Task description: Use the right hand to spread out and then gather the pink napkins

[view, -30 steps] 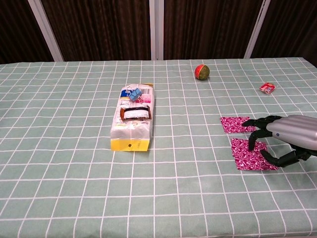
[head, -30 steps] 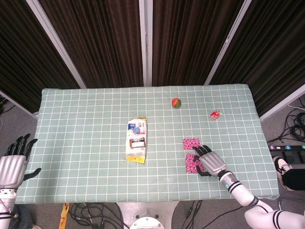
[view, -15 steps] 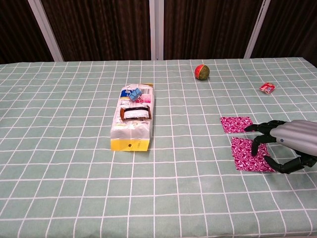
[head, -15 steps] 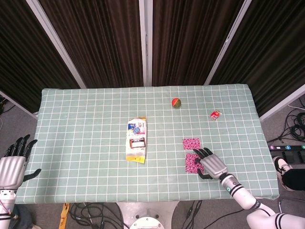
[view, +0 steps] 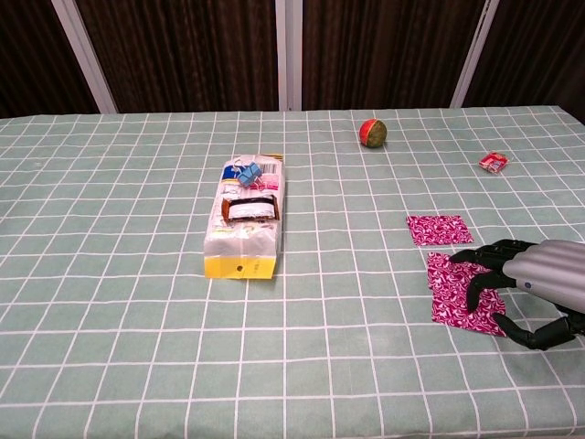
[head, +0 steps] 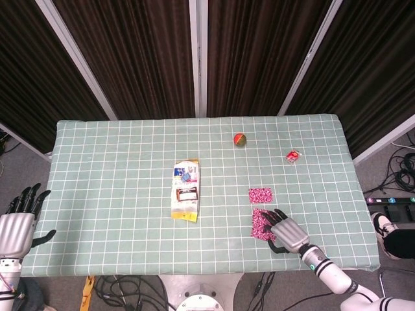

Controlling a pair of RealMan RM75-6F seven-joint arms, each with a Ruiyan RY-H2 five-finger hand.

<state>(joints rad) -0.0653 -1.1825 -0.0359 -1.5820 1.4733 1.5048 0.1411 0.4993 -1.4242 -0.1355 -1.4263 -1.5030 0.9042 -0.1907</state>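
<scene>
**While the napkins lie apart: spreading appears still under way, gathering pending**

Although two pink napkins are visible as separate pieces, neither has yet been brought onto the other. The upper napkin (view: pixel 437 229) lies flat in the right-centre of the chest view, and the lower napkin (view: pixel 462 294) sits just below it, with a narrow strip of bench (view: pixel 137 302) cloth showing between them. Judged from this layout, the spreading step is still under way, and the gathering step remains.

Right hand (view: pixel 539 283): enters from the right edge of the chest view, lower right of the head view. Its fingertips (view: pixel 475 291) are curved downward onto the right part of the lower napkin. The fingers are apart and nothing is enclosed in them; the hand presses rather than grips. The lower napkin lies mostly to the picture-left of the hand, partly under the fingers. The upper napkin is above and slightly left of the hand, untouched.

Left hand (head: pixel 16 223): at the lower left edge of the head view, off the bench, fingers extended and apart, holding nothing.

Whether more napkins lie stacked under either piece cannot be determined.
</scene>
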